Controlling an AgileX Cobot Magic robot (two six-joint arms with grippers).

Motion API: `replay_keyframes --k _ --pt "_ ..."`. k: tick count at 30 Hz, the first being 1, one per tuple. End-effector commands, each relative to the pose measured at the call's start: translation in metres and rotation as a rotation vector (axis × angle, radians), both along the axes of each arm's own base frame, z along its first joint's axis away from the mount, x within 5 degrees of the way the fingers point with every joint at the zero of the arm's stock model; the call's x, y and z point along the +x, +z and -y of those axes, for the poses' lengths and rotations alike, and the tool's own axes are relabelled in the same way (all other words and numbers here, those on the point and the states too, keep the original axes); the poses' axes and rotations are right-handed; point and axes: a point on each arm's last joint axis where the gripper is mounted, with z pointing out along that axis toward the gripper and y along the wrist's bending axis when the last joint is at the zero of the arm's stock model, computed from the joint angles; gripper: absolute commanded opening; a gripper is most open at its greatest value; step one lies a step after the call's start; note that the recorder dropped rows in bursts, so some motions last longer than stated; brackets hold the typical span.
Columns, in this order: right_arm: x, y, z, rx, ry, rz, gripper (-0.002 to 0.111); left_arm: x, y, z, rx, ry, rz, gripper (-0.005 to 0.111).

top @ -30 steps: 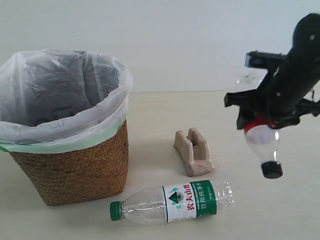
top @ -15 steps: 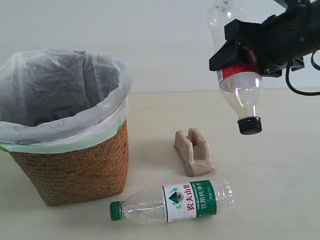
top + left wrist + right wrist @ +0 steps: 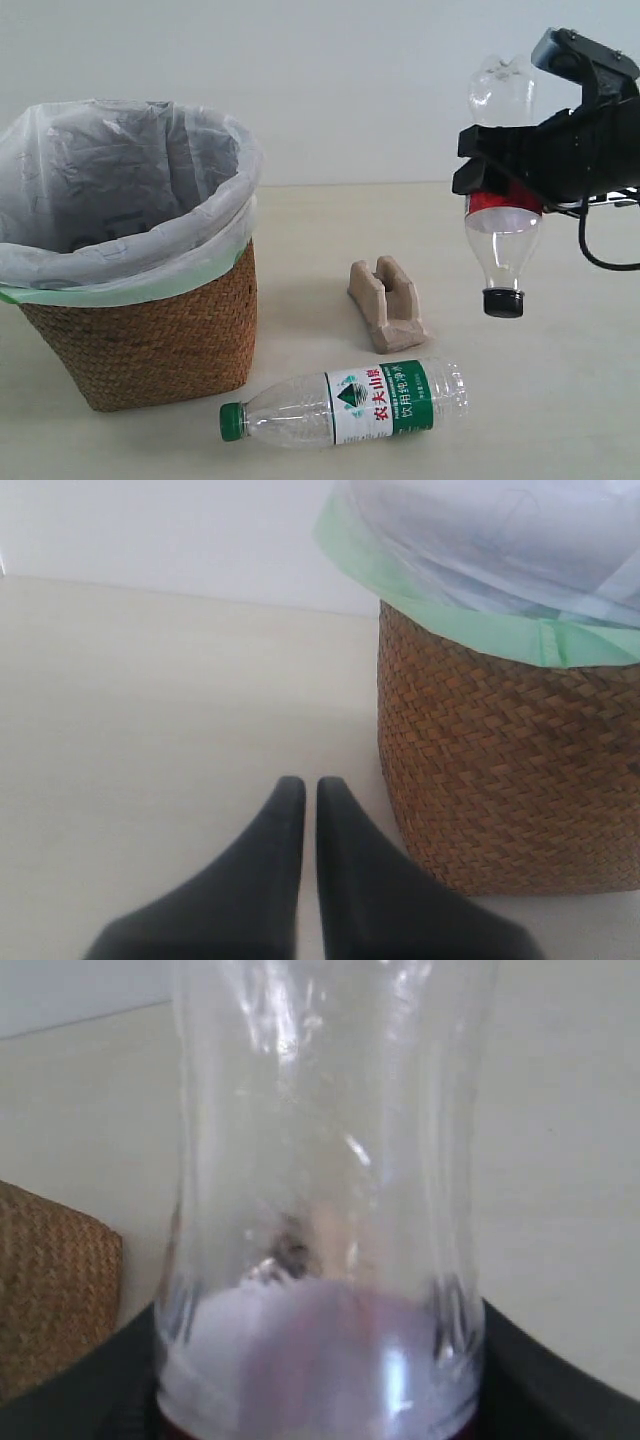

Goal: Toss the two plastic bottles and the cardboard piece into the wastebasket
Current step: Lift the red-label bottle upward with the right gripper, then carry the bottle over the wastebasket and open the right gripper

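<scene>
My right gripper (image 3: pixel 505 170) is shut on the red-label bottle (image 3: pixel 500 240), which hangs in the air at the right with its black cap pointing down. Its clear body (image 3: pixel 320 1160) fills the right wrist view. The green-cap bottle (image 3: pixel 345 405) lies on its side at the front of the table. Behind it sits the tan cardboard piece (image 3: pixel 386 304). The wicker wastebasket (image 3: pixel 150 330), lined with a white bag, stands at the left. My left gripper (image 3: pixel 301 792) is shut and holds nothing, low over the table beside the wastebasket (image 3: pixel 500 780); it is out of the exterior view.
The pale table (image 3: pixel 560 400) runs back to a white wall. Bare tabletop (image 3: pixel 150 710) stretches away from the left gripper on the side away from the basket.
The right gripper swung up and toward the basket with the red-label bottle, then dropped and drew back to the right. The bottle now hangs more upright, cap down. Nothing else moved.
</scene>
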Motion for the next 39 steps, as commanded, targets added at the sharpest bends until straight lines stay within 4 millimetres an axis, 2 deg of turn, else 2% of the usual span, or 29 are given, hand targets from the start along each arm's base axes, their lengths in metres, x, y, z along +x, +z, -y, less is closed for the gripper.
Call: replay_keyframes --k 1,6,10,14,17,18,19,22,24,25,28,30,35,39 --pt "0.001 0.006 0.009 -0.067 -0.033 -0.049 0.000 0.000 -0.001 0.000 -0.001 -0.004 0.000 0.004" --pt "0.004 0.015 0.018 -0.137 -0.128 -0.095 0.000 0.000 -0.001 0.000 -0.001 -0.004 0.000 0.004" --pt "0.007 0.007 0.028 -0.204 -0.229 -0.182 0.000 0.000 -0.001 0.000 -0.001 -0.004 0.000 0.004" --pt "0.015 -0.003 0.018 -0.201 -0.211 -0.227 0.000 0.000 -0.001 0.000 -0.001 -0.004 0.000 0.004" --pt "0.026 0.004 -0.008 -0.174 -0.136 -0.179 0.000 0.000 -0.001 0.000 -0.001 -0.004 0.000 0.004" --pt "0.030 0.012 -0.024 -0.142 -0.090 -0.145 0.000 0.000 -0.001 0.000 -0.001 -0.004 0.000 0.004" --pt "0.034 0.023 -0.040 -0.103 -0.036 -0.104 0.000 0.000 -0.001 0.000 -0.001 -0.004 0.000 0.004" --pt "0.034 0.073 -0.112 0.167 0.279 0.042 0.001 0.000 -0.001 0.000 -0.001 -0.004 0.000 0.004" --pt "0.033 0.111 -0.144 0.365 0.429 0.128 0.013 0.000 -0.001 0.000 -0.001 -0.004 0.000 0.004" --pt "0.034 0.125 -0.152 0.424 0.463 0.144 0.026 0.000 -0.001 0.000 -0.001 -0.004 0.000 0.004" --pt "0.039 0.146 -0.164 0.504 0.483 0.130 0.087 0.000 -0.001 0.000 -0.001 -0.004 0.000 0.004" --pt "0.041 0.144 -0.169 0.486 0.479 0.116 0.104 0.000 -0.001 0.000 -0.001 -0.004 0.000 0.004" --pt "0.050 0.121 -0.161 0.254 0.393 0.059 0.102 0.000 -0.001 0.000 -0.001 -0.004 0.000 0.004" --pt "0.051 0.110 -0.147 0.074 0.370 0.003 0.095 0.000 -0.001 0.000 -0.001 -0.004 0.000 0.004"
